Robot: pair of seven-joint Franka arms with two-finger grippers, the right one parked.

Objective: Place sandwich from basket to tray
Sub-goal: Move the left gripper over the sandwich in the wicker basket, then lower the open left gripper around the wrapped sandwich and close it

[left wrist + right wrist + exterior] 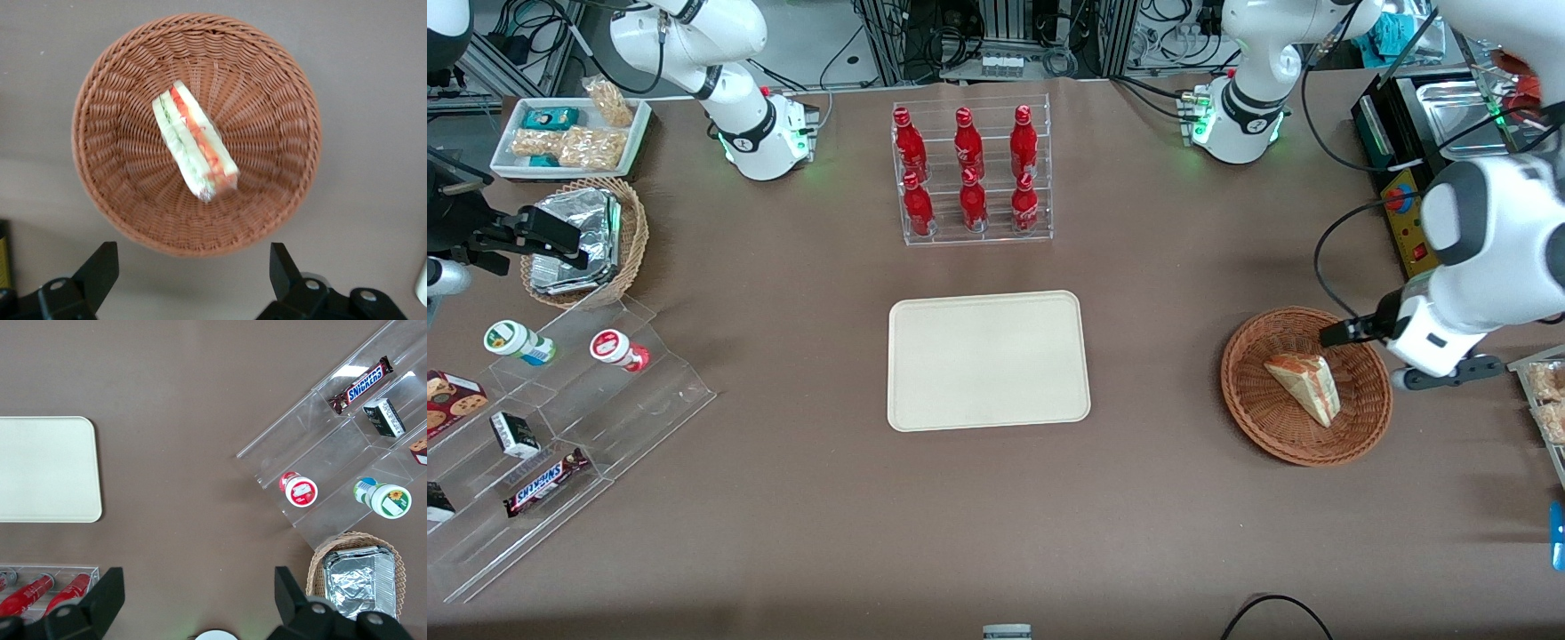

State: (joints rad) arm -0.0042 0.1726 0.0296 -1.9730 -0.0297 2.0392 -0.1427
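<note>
The sandwich [1305,387], a tan wedge with red and pale filling, lies in the reddish-brown wicker basket [1254,418] toward the working arm's end of the table. In the left wrist view the sandwich [195,140] lies in the middle of the basket [120,200]. My left gripper [1343,333] hovers above the basket's rim, open and empty; the left wrist view shows its gripper [192,270] with black fingers [100,273] spread wide just outside the rim. The cream-beige tray [989,360] lies bare at the table's middle and also shows in the right wrist view [47,470].
A clear rack of red bottles [971,173] stands farther from the front camera than the tray. A stepped acrylic stand with snacks [560,427], a tan basket of foil packets [587,240] and a white snack dish [569,133] sit toward the parked arm's end. A black appliance [1414,133] stands near the working arm.
</note>
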